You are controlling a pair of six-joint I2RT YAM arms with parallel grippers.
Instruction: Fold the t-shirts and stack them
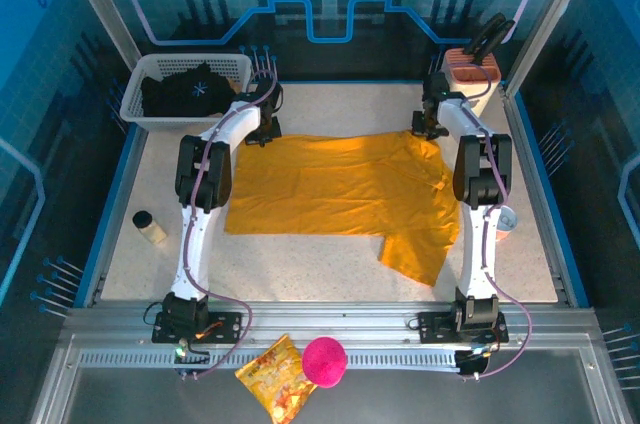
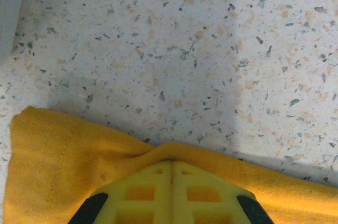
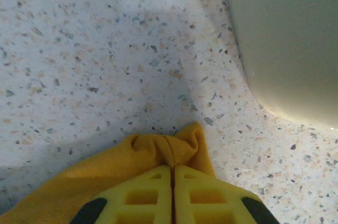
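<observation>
- Mustard-orange tee: spread flat on the table, starting just in front of the white basket and reaching well away from it toward the right arm. Its long axis runs side to side, and one flap trails toward the arm bases at the end far from the basket.
- Black tee: bunched inside the basket, starburst print up.
- Left gripper: jaws pressed together, pinching the mustard tee's far edge at the corner just beside the basket.
- Right gripper: jaws pressed together on a puckered fold of the same edge, at the corner well apart from the basket.
- Governing relation: all the cloth lies on the base side of both grips, with the held edge strung between them. Each arm is nearest its own corner, so the likely fold carries this edge away from the basket, both arms level.
</observation>
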